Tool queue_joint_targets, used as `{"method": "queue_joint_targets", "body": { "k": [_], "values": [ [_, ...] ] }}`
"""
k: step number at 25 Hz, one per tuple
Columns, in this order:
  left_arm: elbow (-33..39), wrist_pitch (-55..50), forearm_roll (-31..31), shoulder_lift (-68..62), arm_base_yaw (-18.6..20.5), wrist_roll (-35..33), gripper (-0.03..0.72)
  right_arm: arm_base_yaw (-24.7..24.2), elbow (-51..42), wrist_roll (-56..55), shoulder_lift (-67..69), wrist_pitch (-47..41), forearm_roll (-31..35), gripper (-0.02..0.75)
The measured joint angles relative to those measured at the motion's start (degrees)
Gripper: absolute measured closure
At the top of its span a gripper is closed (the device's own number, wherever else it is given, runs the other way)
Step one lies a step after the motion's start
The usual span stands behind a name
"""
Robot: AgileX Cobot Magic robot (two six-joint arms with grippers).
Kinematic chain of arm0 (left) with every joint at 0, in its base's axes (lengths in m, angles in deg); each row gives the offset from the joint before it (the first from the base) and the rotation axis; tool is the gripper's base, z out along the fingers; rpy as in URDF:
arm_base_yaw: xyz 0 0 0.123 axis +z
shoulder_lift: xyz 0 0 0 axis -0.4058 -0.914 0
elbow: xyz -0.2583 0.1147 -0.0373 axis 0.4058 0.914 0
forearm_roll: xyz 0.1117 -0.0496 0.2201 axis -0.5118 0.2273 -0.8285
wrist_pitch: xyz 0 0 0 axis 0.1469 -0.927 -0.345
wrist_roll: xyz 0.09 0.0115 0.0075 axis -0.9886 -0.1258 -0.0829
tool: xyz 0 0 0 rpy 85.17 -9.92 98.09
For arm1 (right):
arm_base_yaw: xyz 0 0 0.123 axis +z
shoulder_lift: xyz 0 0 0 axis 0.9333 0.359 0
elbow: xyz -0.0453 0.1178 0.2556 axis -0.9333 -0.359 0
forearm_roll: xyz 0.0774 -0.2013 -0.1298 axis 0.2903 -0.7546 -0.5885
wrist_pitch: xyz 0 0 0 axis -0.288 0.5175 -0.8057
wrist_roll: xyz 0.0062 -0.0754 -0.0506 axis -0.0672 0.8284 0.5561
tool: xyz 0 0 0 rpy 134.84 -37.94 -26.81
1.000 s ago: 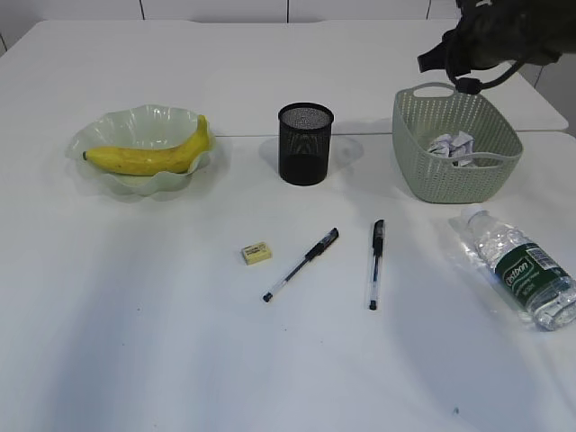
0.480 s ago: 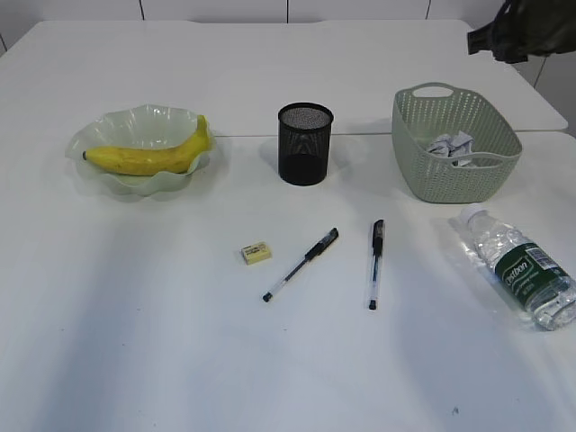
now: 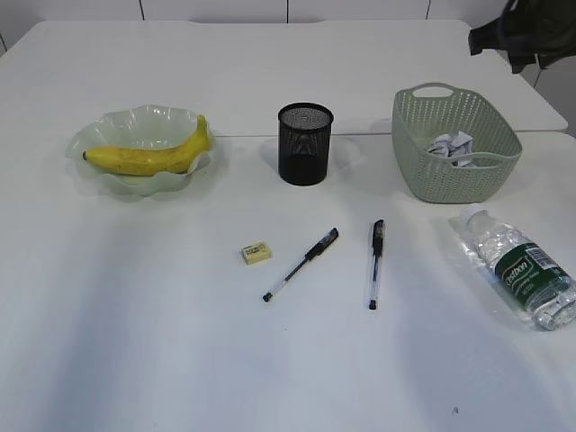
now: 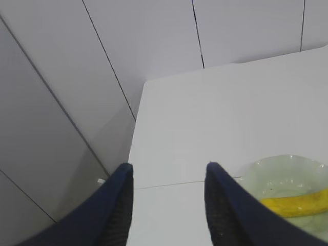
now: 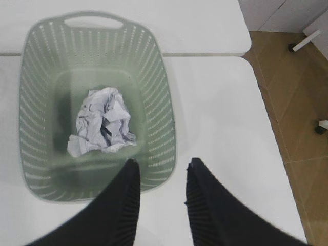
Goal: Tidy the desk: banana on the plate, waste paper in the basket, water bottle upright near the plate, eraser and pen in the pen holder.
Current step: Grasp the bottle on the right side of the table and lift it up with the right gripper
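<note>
A white table (image 3: 180, 360) carries a desk's worth of items, largest first. At the far right stands a green slotted basket (image 3: 414, 166) with a crumpled ball of waste paper (image 3: 450, 144) lying inside it; the right wrist view looks straight down on that paper in the basket's bottom. At the far left, a pale green wavy-edged plate (image 3: 135, 121) holds a yellow banana (image 3: 148, 157), which rests lengthwise across it with its stem end turned up at the right. A clear water bottle (image 3: 522, 270) with a green label lies on its side at the right edge of the table, in front of the basket and well apart from the plate, its cap pointing toward the basket. A black mesh pen holder (image 3: 305, 144) stands upright between plate and basket. In front of it lie two pens, apart from each other: one pen (image 3: 301, 265) slanted, the second pen (image 3: 375, 264) nearly straight, to its right. A small yellow eraser (image 3: 256, 253) sits just left of the slanted pen.

The right pincer (image 5: 160, 169) hangs above the basket's near rim, fingers apart and holding nothing. The left pincer (image 4: 169, 174) hovers beyond the plate's edge, fingers apart and empty.
</note>
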Motion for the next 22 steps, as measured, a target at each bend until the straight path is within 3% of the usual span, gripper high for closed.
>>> {"method": "queue_joint_targets", "body": {
  "k": [22],
  "values": [
    [0.0, -0.2, 2.3, 0.0, 0.0, 0.0, 0.371, 0.0, 0.0, 22.4, -14.8, -7.1, 11.6, 0.503]
  ]
}}
